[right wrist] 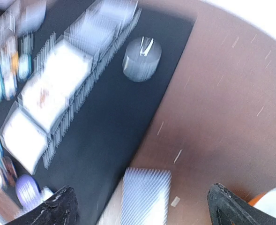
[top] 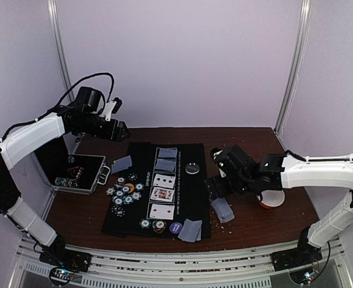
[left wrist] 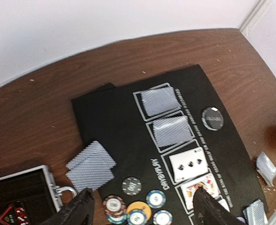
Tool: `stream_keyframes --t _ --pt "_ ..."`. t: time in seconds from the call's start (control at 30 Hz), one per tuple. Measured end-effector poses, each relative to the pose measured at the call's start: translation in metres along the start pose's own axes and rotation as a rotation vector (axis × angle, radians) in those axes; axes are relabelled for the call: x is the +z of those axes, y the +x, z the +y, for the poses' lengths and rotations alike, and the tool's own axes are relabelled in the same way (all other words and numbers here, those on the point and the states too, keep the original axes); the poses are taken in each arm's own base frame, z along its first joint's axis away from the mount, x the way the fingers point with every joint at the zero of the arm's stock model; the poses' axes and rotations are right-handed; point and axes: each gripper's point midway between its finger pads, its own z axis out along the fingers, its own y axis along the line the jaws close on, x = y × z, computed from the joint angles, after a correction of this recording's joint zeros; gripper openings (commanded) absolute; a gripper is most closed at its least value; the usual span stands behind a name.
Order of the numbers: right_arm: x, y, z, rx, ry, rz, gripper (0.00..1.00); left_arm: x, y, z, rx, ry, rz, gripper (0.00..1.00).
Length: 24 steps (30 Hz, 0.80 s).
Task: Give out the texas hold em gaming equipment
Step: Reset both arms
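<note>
Left claw [top: 120,129] is spread wide with nothing in it, hanging over the far-left corner of the black mat [top: 134,213]. In its wrist view the pile of poker chips [left wrist: 137,206] (teal, white-edged, one orange) sits on the mat right below the gap between its fingertips. Two face-down cards [left wrist: 91,165] lie out past one finger, and the metal case [top: 77,174] is just beyond those. Right claw [right wrist: 141,210] is spread and empty too. A grey-blue-backed card stack [right wrist: 145,197] lies on the bare table [top: 254,222] right under its gap, long side crossways to the line between the fingertips. The white and orange bowl [right wrist: 273,199] is just outside one finger. Out ahead of it the row of five cards [top: 163,180], two face down and three face up, runs lengthwise down the mat, with the black-silver disc [top: 192,168] just beside the row.
</note>
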Motion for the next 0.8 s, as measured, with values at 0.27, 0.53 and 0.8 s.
stream_keyframes --t 0.27,0.53,0.8 --pt "-0.057 -0.12 -0.121 0.194 0.125 -0.406 1.0 -0.078 -0.014 0.121 -0.11 -0.444 -0.294 0.98" --pt "-0.09 -0.104 -0.245 0.353 0.312 -0.726 1.0 -0.096 0.075 0.175 -0.103 -0.766 -0.477 0.98" --pt "-0.042 -0.012 -0.272 0.366 0.396 -0.703 1.0 -0.091 0.115 0.2 -0.056 -0.866 -0.553 0.98"
